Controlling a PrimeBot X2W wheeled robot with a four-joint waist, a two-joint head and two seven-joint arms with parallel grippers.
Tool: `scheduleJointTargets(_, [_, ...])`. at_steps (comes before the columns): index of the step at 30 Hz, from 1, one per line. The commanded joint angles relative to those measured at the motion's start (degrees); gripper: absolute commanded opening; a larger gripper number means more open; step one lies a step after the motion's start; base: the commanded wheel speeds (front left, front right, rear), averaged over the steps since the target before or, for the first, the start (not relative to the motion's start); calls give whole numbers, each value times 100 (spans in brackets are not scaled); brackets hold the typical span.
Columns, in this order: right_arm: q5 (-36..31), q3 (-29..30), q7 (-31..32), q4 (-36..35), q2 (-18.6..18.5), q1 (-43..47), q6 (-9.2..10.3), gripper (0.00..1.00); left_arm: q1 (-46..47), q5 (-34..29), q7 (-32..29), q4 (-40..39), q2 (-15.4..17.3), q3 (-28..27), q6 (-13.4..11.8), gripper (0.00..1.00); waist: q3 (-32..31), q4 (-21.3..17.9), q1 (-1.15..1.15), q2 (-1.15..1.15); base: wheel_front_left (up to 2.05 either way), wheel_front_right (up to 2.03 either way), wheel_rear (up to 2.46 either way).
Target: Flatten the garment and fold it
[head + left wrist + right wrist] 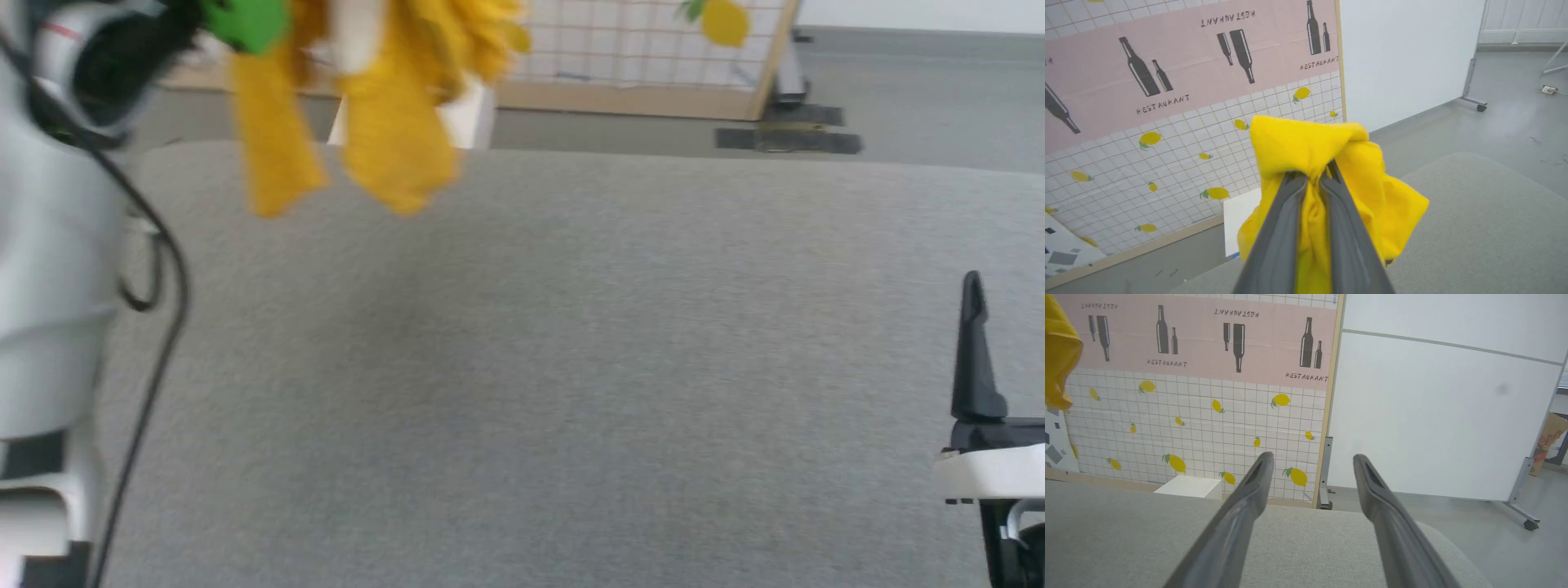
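Note:
The garment (392,122), bright yellow with a white patch, hangs bunched in the air above the far left of the grey padded table (571,367). Its lower ends dangle clear of the surface. In the left wrist view my left gripper (1314,173) is shut on a thick fold of the garment (1298,143), which drapes over both fingers. My right gripper (1312,459) is open and holds nothing, well above the table's right side; one of its fingers (973,351) points up at the lower right of the head view. A corner of the garment (1057,355) shows at the top left of the right wrist view.
My pale left forearm (49,286) with a black cable rises along the left edge. Beyond the table stand a small white box (1188,486), a lemon-and-bottle printed panel (1188,396) and a white wheeled board (1433,416) on grey floor.

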State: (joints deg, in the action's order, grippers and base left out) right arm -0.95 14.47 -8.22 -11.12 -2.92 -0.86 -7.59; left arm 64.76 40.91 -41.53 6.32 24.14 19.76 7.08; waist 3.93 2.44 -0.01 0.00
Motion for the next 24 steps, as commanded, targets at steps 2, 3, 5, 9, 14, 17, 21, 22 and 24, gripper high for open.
scheduleJointTargets(2, [-17,49,59,-115,3,60,10,100,-145,84,-22,-184,-196,170,39,0,-169,-433,1,0,0,0,0])
scheduleJointTargets(3, [-25,66,75,-147,3,56,10,100,-195,98,-12,-247,-259,227,38,0,-155,-487,1,0,0,0,0])
scheduleJointTargets(5, [-31,106,108,-204,3,49,10,100,-335,142,-22,-367,-409,391,38,0,-111,-597,1,0,0,0,0])
scheduleJointTargets(9, [-36,153,158,-280,3,54,10,100,-692,188,70,-519,-745,722,27,0,-13,-774,1,0,0,0,0])
scheduleJointTargets(14, [-7,160,174,-320,4,20,10,100,-1325,95,402,-507,-1142,1156,-39,0,127,-949,1,0,0,0,0])
scheduleJointTargets(17, [11,138,166,-320,4,-17,10,100,-1737,-81,722,-322,-1289,1376,-113,0,199,-1033,1,0,0,0,0])
scheduleJointTargets(21, [48,96,143,-282,4,-63,10,100,-2265,-448,1260,267,-1435,1714,-221,0,296,-1132,1,0,0,0,0])
scheduleJointTargets(22, [63,76,135,-263,4,-76,10,100,-2390,-551,1358,496,-1462,1842,-224,0,326,-1157,1,0,0,0,0])
scheduleJointTargets(24, [95,38,122,-230,4,-97,10,100,-2599,-659,1562,927,-1542,1989,-260,0,382,-1197,1,0,0,0,0])
